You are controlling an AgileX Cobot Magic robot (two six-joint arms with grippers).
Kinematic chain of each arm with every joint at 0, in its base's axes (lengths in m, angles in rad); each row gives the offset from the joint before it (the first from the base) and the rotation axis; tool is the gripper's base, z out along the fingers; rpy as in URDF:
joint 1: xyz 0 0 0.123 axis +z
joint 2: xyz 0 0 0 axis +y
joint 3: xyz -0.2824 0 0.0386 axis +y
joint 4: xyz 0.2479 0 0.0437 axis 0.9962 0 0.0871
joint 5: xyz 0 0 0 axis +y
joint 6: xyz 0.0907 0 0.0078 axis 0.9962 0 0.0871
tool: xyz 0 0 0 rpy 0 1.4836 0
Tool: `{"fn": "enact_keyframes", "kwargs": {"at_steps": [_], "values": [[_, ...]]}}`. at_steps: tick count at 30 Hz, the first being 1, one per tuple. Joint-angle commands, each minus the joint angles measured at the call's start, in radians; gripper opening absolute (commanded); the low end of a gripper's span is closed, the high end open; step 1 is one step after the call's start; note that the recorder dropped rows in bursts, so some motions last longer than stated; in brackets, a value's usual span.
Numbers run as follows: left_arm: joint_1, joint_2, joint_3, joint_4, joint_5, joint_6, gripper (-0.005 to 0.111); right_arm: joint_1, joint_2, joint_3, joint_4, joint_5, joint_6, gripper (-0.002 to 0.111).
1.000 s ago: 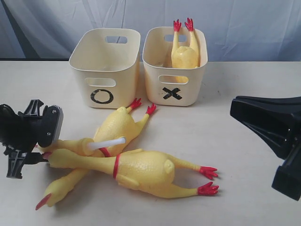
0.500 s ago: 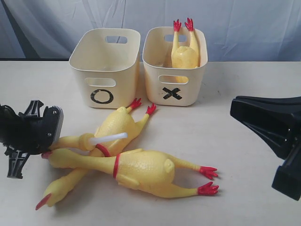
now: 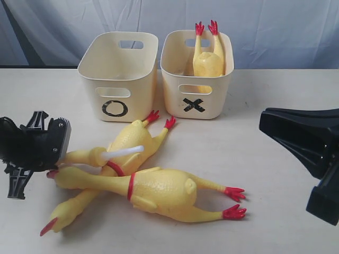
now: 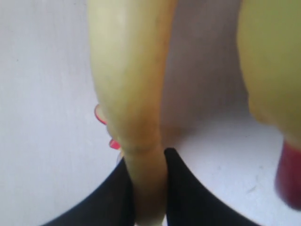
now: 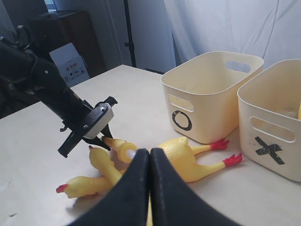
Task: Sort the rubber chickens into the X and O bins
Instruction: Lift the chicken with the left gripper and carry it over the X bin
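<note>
Left end effector (image 3: 58, 157) was clamped on the end of a short yellow piece with a white tube, at the left of the pile on the surface (image 3: 265, 225). Right end effector (image 5: 149, 155) was pinched together and empty, off to the right.

Risks as I read them:
- The piece was narrow and rubbery, so it could stretch or slide out on a lift.
- Necks crossed in the pile, so a lift could drag the neighbours along.
- The white tube could clip a rim and tip a light bin.

Count:
- Two bins on the far side: O bin (image 3: 142, 98) left, X bin (image 3: 222, 95) right.
- One binned chicken (image 3: 208, 63), feet-up in the X bin.
- Two in the pile, I think: big chicken (image 3: 159, 190) nearest, middle chicken (image 3: 132, 142) with feet by the O bin, plus the held piece, mostly in view.
- The O bin's inside wasn't fully visible.
</note>
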Motion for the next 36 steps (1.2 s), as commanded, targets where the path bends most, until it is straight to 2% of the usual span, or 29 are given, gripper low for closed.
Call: {"fn": "enact_keyframes", "kwargs": {"at_steps": [1, 14, 21, 28, 36], "values": [[-0.004, -0.033, -0.003, -0.009, 0.004, 0.031, 0.000, -0.005, -0.005, 0.004, 0.002, 0.007, -0.003, -0.001], [0.000, -0.123, -0.003, -0.005, -0.002, 0.022, 0.000, -0.005, -0.005, 0.004, 0.002, 0.004, -0.003, -0.001], [0.000, -0.181, -0.003, -0.027, -0.070, -0.113, 0.000, -0.005, -0.005, 0.004, 0.002, 0.004, -0.003, -0.001], [0.000, -0.263, -0.003, -0.250, -0.049, -0.191, 0.000, -0.005, -0.005, 0.004, 0.002, 0.002, -0.005, -0.001], [0.000, -0.378, -0.003, -0.522, 0.147, -0.208, 0.000, -0.005, -0.005, 0.004, -0.001, -0.027, -0.006, -0.001]]}}
